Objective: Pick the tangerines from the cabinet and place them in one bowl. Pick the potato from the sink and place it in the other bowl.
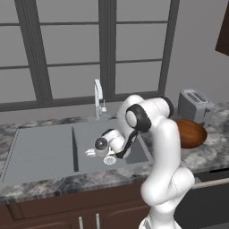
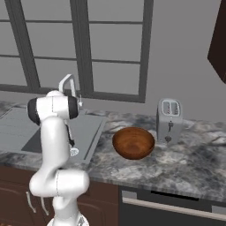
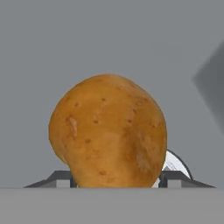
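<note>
The potato (image 3: 109,131), a tan-brown speckled lump, sits between my gripper's (image 3: 118,178) two dark fingertips (image 3: 61,177), which press against its two sides. In the left base view the arm bends down into the right section of the grey sink (image 1: 44,152), with the gripper (image 1: 91,153) low over the sink floor beside the round drain (image 1: 109,160). A brown wooden bowl (image 2: 133,142) stands on the counter right of the sink. A corner of the dark cabinet (image 2: 218,44) shows at the upper right. The tangerines are out of view.
A chrome tap (image 1: 98,96) rises behind the sink. A silver toaster (image 2: 170,119) stands on the marble counter (image 2: 185,163) behind the bowl. Windows line the back wall. The sink walls stand clear of the hand.
</note>
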### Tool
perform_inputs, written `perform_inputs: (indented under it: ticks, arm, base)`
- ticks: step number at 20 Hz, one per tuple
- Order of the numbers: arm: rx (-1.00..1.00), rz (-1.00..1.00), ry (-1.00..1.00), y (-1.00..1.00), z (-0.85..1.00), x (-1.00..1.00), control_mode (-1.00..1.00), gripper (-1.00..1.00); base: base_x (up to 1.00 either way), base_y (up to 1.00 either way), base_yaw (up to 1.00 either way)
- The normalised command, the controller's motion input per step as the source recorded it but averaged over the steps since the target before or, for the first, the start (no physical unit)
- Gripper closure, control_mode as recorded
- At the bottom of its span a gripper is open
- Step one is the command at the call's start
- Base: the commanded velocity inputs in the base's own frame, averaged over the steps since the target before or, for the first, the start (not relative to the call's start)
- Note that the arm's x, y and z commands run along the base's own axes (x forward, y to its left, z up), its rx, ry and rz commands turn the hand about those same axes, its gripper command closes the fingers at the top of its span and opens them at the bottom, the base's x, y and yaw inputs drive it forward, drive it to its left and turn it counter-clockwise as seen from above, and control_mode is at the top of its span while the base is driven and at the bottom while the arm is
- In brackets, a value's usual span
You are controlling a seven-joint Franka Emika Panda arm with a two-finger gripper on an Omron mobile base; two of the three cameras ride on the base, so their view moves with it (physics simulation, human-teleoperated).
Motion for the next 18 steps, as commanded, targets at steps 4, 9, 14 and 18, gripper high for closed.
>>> perform_inputs:
  ticks: [4,9,14,18]
  arm:
    - [-0.06,-0.16,-0.13,0.00,1.00,-0.62,-1.00,1.00]
    - [-0.02,-0.16,-0.01,-0.10,0.84,-0.60,-1.00,1.00]
    - [-0.02,-0.08,0.00,0.00,0.93,-0.18,-1.00,1.00]
    - [0.00,-0.01,0.05,-0.06,1.00,-0.06,-1.00,1.00]
  base:
    - [0.00,0.00,0.00]
    - [0.00,0.00,0.00]
    - [0.00,0.00,0.00]
    - [0.00,0.00,0.00]
